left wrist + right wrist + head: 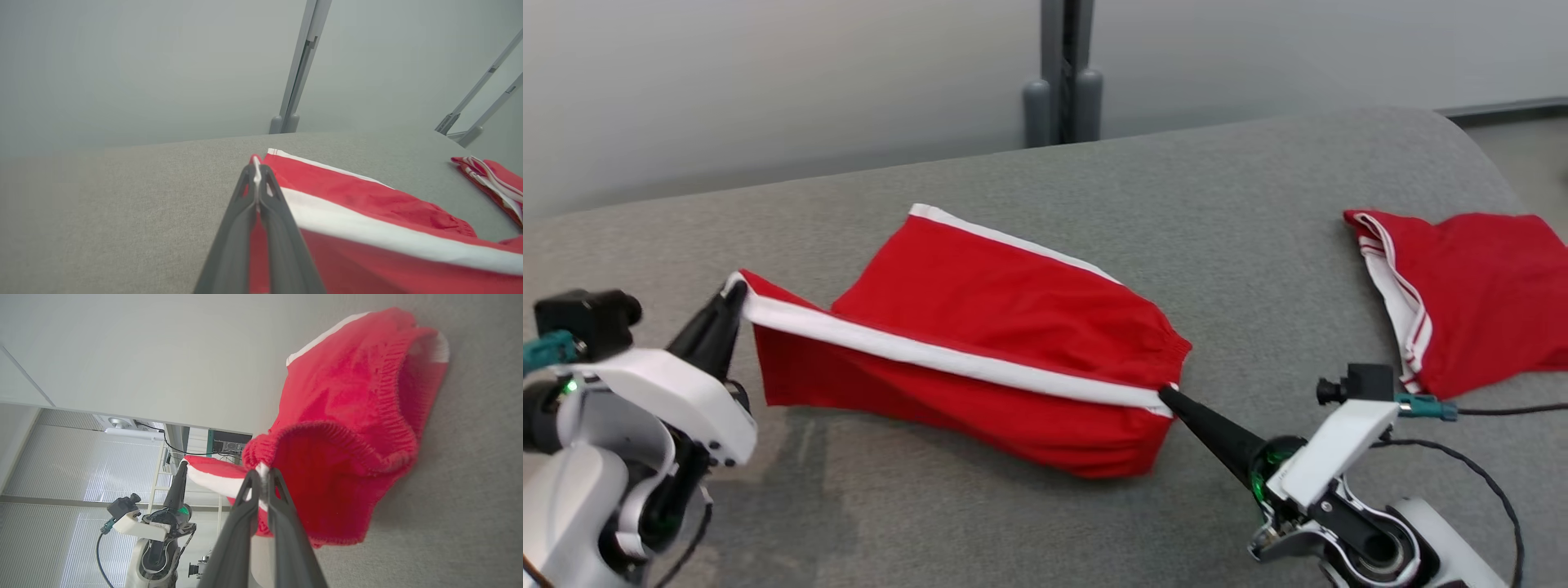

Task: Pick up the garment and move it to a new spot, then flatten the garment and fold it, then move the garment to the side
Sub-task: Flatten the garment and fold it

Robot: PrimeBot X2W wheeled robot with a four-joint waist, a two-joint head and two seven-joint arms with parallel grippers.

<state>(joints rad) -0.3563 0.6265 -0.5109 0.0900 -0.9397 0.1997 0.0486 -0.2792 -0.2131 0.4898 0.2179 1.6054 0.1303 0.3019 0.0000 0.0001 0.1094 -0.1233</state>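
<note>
Red shorts (pixel 996 318) with a white side stripe (pixel 947 355) are stretched between two pincers above a grey cloth-covered counter (pixel 1258 204). The left pincer (pixel 734 292) is clamped on the leg-hem corner of the shorts, its dark fingers pressed together on the end of the stripe. The right pincer (pixel 1166 395) is clamped on the gathered waistband, where the stripe ends. The stripe runs taut from one pincer to the other. The rest of the shorts spreads away from both pincers and sags onto the counter.

In the left wrist view, a sliver of white cloth shows between the fingertips of the left pincer (pixel 257 171). In the right wrist view, the right pincer (pixel 263 477) pinches the elastic rim, with the waist opening gaping just beyond it.

A second garment (pixel 1478 294), red with white trim, lies on the counter beyond the right pincer, well apart from the shorts.
</note>
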